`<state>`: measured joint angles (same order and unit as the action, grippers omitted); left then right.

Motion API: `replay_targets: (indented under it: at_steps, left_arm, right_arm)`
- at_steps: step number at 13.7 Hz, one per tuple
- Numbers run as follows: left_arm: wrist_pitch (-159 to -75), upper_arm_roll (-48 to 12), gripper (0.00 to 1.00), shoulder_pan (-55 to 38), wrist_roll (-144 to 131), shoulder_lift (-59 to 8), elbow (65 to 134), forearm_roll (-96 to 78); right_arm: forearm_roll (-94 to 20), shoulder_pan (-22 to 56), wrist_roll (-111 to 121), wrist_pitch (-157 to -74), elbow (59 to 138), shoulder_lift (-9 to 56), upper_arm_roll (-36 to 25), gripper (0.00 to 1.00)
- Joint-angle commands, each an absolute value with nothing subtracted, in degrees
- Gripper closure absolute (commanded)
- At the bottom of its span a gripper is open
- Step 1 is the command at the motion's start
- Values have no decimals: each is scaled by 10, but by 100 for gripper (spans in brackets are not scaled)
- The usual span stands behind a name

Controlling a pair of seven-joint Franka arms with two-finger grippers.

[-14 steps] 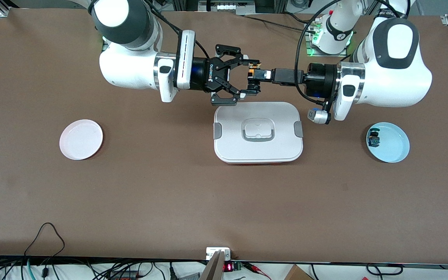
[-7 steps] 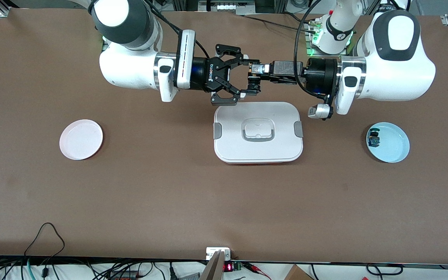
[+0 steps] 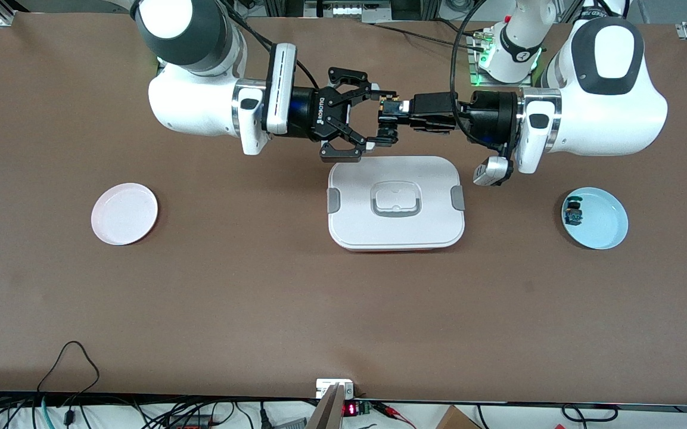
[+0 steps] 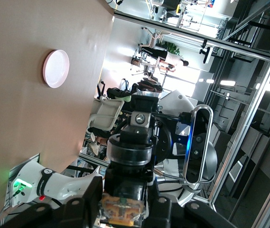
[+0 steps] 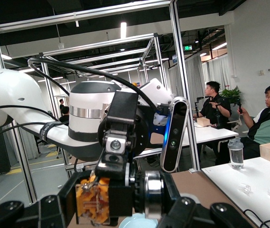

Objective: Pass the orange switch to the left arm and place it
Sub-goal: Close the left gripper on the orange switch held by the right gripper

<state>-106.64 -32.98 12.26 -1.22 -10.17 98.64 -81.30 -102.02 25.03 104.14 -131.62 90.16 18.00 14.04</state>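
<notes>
Front view shows the two arms meeting mid-air, just above the edge of the box [image 3: 396, 202] nearest their bases. The left gripper [image 3: 392, 111] has its jaws closed on the orange switch [image 3: 386, 108], holding it level. The right gripper [image 3: 379, 119] has its jaws spread wide around the switch, one finger to each side, not pinching. On the brown surface [image 3: 260, 298], a pink plate [image 3: 124, 213] lies toward the right arm's end, and a blue plate [image 3: 602, 229] with a small blue-and-black component [image 3: 572, 213] toward the left arm's.
</notes>
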Motion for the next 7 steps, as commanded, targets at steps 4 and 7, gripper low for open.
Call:
replay_targets:
  at_steps: [4,7]
  left_arm:
    - [-1065,-335,100,129,-7,-99,989,-822]
    - [-1056,-333,100,134,-7,-99,988,-822]
  right_arm:
    - [-1032,255,1064,-1323,902,177,142,47]
    - [-1034,255,1056,-1323,901,175,142,0]
